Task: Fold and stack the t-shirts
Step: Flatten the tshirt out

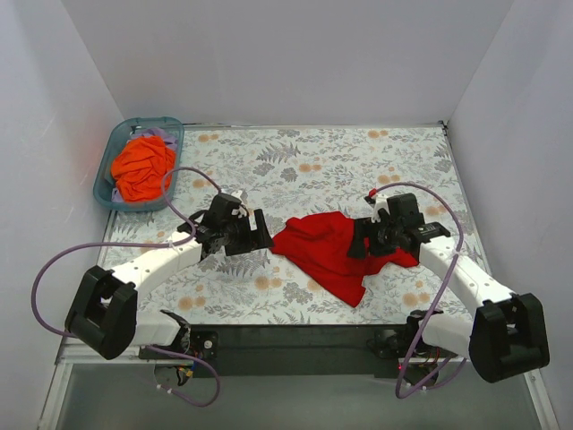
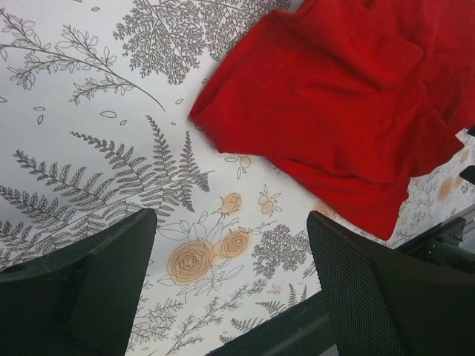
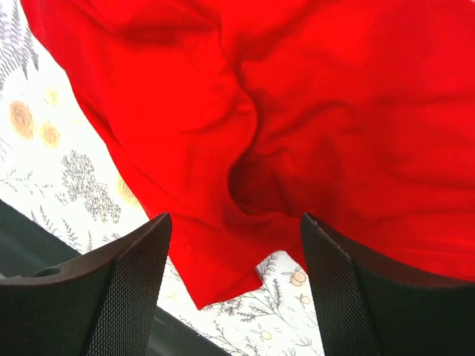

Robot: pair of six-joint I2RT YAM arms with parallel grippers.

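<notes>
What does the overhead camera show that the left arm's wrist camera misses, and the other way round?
Only the overhead view: the orange t-shirt in the teal bin at the far left corner, both arms, and the right gripper over the red t-shirt. Only the left wrist view: the left gripper close up, its textured fingers spread with nothing between them. Both: the crumpled red t-shirt on the flowered table.
</notes>
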